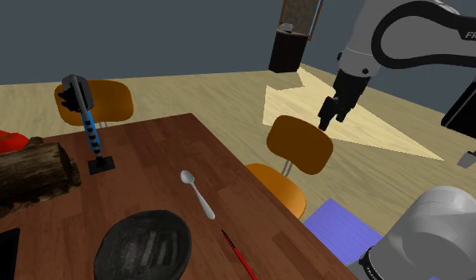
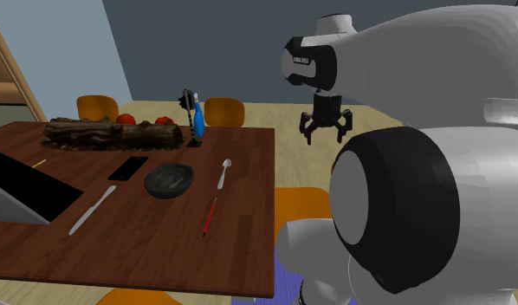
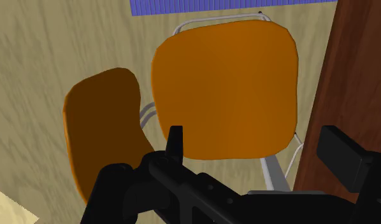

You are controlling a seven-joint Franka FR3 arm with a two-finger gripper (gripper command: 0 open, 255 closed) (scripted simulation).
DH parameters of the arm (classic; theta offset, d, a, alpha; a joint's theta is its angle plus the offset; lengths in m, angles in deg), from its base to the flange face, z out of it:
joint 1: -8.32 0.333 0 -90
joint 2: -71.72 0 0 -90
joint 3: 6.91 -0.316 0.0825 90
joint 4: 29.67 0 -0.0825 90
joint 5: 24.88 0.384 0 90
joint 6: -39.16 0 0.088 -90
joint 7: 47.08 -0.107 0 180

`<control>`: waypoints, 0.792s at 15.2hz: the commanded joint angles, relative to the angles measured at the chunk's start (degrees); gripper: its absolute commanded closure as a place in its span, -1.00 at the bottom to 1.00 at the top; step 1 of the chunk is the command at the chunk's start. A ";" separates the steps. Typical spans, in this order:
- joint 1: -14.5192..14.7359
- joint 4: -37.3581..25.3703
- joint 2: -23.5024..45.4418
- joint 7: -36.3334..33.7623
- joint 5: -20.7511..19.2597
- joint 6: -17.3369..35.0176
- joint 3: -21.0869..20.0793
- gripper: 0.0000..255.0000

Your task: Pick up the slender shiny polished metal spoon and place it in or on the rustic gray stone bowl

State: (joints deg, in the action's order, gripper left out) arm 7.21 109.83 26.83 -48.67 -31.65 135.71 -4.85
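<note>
**mike_r:** What does the arm (image 1: 423,44) look like up close?

**jo:** Chunky smooth white shells, everything rounded, a bit greyish where it's in shade. The joints (image 2: 404,212) are dark, and one looks like a big pale grey disc sitting in a black ring. There's "FRA" lettering (image 1: 474,35) on one link, plus a black band (image 2: 302,62) near the wrist with tiny pale print I can't read.

**mike_r:** And the gripper (image 2: 323,133)?

**jo:** All black and blocky, with two flat fingers (image 3: 342,156) that have squared-off tips.
</note>
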 commanded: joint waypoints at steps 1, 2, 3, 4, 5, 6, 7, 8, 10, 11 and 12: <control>0.00 0.00 0.00 0.00 0.00 0.00 0.00 -1.00; 0.48 0.61 0.42 -1.34 0.64 1.08 -1.13 -1.00; 0.96 1.16 0.93 -2.67 1.27 2.19 -2.28 -1.00; 1.44 1.63 1.52 -4.01 1.88 3.31 -3.42 -1.00; 1.90 2.03 2.20 -5.34 2.47 4.45 -4.57 -1.00; 2.37 2.35 2.97 -6.68 3.03 5.60 -5.72 -1.00; 2.81 2.60 3.82 -8.00 3.57 6.77 -6.88 -1.00; 3.23 2.77 4.75 -9.33 4.08 7.95 -8.05 -1.00; 4.01 2.89 6.86 -12.00 4.96 10.32 -10.39 -1.00; 4.35 2.83 8.03 -13.33 5.34 11.51 -11.58 -1.00; 4.69 2.70 9.28 -14.69 5.66 12.69 -12.75 -1.00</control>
State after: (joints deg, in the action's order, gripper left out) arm 11.55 112.84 34.60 -61.89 -26.35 147.06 -16.35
